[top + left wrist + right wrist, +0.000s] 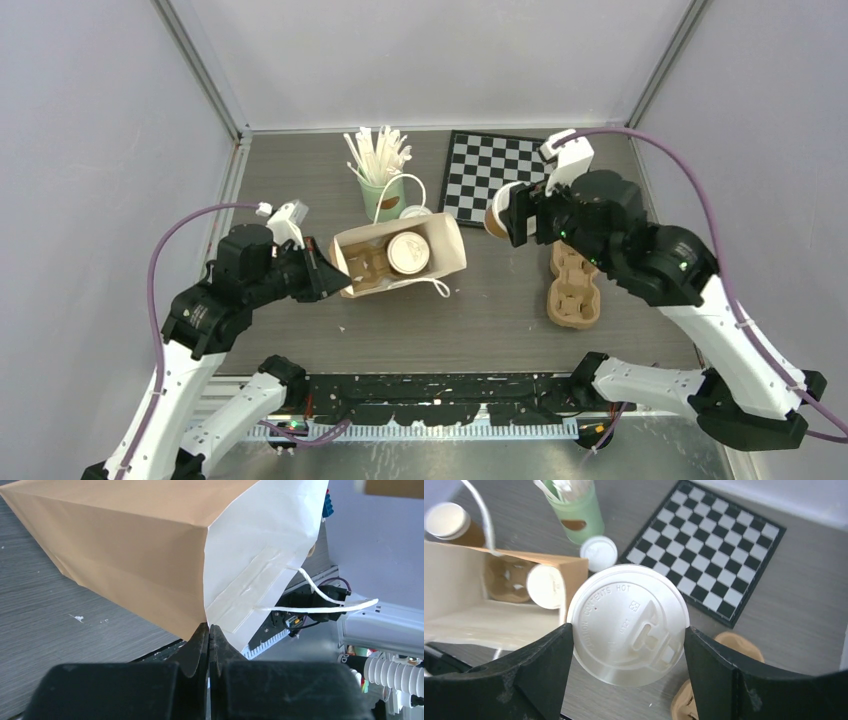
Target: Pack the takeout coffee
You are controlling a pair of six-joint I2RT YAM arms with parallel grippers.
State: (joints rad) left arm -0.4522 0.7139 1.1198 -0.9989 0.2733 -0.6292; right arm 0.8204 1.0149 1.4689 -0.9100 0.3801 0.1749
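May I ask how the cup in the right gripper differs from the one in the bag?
The held cup is tilted, clamped in the right gripper outside the paper bag; the bagged cup stands upright and untouched in a pulp tray inside it. Both have white lids.

The top external camera looked down from high over the near edge onto the whole table point(500, 310). The left wrist camera sat well above the table, close against the paper bag point(125, 555), facing right. The right wrist camera looked down and left past its lidded cup point(626, 625). All 3 shared the paper bag.
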